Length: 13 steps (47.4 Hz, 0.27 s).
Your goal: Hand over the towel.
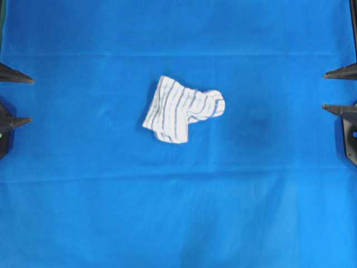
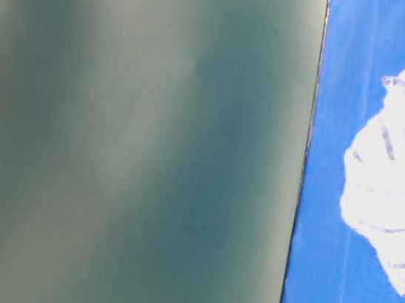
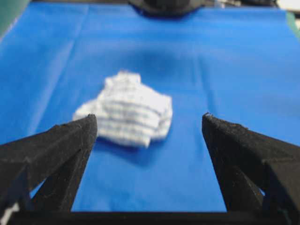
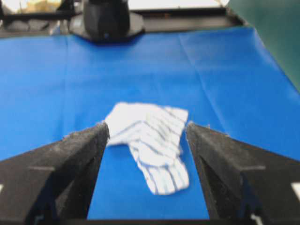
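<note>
Towel crumpled mid-sheet; left end effector, right end effector released.

**Bright, even light; soft focus up close**

Overhead, the blue sheet is evenly and brightly lit, with a faint dark smudge of shadow just right of the towel. The table-level view is mostly a blurred grey-green blank; the towel there is overexposed. Both wrist views are soft: the jaws loom blurred in the foreground, and the towel beyond them casts a narrow shadow.
</note>
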Motion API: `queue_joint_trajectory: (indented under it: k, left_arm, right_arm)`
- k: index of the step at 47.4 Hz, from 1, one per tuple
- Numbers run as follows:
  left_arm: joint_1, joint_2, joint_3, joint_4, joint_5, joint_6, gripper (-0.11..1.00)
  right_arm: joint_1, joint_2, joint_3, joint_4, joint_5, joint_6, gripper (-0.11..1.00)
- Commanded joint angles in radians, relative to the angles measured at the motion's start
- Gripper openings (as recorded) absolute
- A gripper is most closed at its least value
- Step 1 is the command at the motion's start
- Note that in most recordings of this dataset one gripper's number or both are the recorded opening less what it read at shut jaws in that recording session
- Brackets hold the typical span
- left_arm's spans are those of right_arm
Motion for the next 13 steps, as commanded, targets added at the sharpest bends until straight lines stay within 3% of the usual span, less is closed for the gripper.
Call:
queue_joint_trajectory:
  k: [1,13]
  left_arm:
    - [0.005,-0.015,0.018,0.000,-0.003,0.000,0.89]
    - [0.035,-0.025,0.041,0.000,0.002,0.000,0.89]
  right_arm:
    - [0.002,0.002,0.015,0.006,-0.043,0.003,0.71]
    - [0.002,0.025,0.043,0.009,-0.097,0.006,0.71]
